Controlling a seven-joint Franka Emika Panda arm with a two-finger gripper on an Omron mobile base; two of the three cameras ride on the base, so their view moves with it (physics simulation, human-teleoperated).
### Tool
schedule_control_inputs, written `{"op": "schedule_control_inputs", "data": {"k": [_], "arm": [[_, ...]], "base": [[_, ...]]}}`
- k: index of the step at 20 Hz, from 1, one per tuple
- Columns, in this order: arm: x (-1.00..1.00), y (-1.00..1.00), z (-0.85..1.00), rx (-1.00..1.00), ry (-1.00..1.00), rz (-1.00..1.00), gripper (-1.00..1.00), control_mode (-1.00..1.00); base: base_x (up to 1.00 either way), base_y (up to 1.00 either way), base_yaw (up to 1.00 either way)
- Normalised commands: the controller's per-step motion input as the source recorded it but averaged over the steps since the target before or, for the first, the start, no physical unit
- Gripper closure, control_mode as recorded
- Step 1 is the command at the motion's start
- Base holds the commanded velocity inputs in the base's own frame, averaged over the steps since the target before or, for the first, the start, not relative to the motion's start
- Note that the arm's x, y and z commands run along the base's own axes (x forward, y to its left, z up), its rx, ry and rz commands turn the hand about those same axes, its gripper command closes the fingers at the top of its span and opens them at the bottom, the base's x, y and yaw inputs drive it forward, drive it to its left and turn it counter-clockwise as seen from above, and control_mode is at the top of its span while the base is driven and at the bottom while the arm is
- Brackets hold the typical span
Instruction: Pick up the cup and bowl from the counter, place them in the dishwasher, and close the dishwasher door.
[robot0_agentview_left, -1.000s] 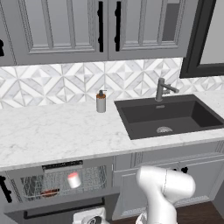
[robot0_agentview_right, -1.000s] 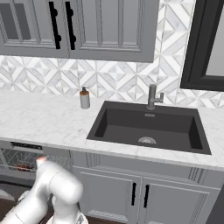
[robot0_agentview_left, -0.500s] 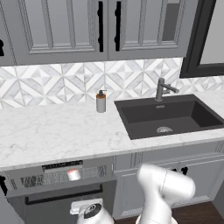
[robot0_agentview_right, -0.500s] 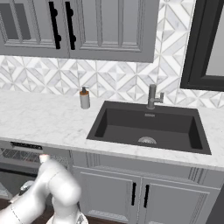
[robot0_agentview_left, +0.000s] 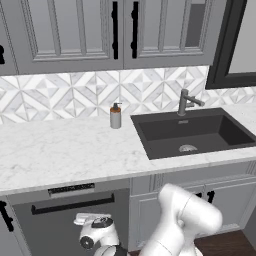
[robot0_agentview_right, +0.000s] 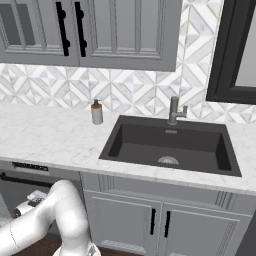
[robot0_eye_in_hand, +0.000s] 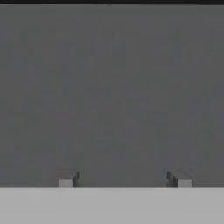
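Observation:
The dishwasher door (robot0_agentview_left: 60, 227) stands upright and shut under the counter (robot0_agentview_left: 60, 155), its black bar handle (robot0_agentview_left: 72, 205) just below the dark control strip (robot0_agentview_left: 71, 190). My gripper (robot0_eye_in_hand: 123, 180) faces the flat grey panel at very close range. Its two fingertips (robot0_eye_in_hand: 68, 179) stand apart with nothing between them, so it is open. From the left base view, my hand (robot0_agentview_left: 95, 230) sits low against the door's right part, below the handle. The right base view has the door (robot0_agentview_right: 20, 195) at its far left. The cup and the bowl are out of view.
A grey soap dispenser (robot0_agentview_left: 116, 116) stands on the counter by the backsplash. The black sink (robot0_agentview_left: 190, 132) with its faucet (robot0_agentview_left: 186, 101) lies to the right. Panelled cabinet doors (robot0_agentview_right: 150, 225) sit under the sink, and wall cabinets (robot0_agentview_left: 100, 30) hang above.
The dishwasher door has swung up from open to shut, hiding the wire rack and what was in it. My hand rose with the door, and the fingers have drawn somewhat closer.

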Motion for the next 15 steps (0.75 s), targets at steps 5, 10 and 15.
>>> {"op": "schedule_control_inputs", "data": {"k": [5, 10, 15], "arm": [[1.0, -0.46, -0.22, 0.28, -0.07, -0.05, -1.0, -1.0], [1.0, -0.66, -0.52, 0.22, -0.07, -0.07, -1.0, -1.0], [1.0, -0.63, -0.58, 0.14, -0.03, -0.1, -1.0, -1.0]], "base": [[0.0, 0.0, 0.0], [0.0, 0.0, 0.0], [0.0, 0.0, 0.0]]}}
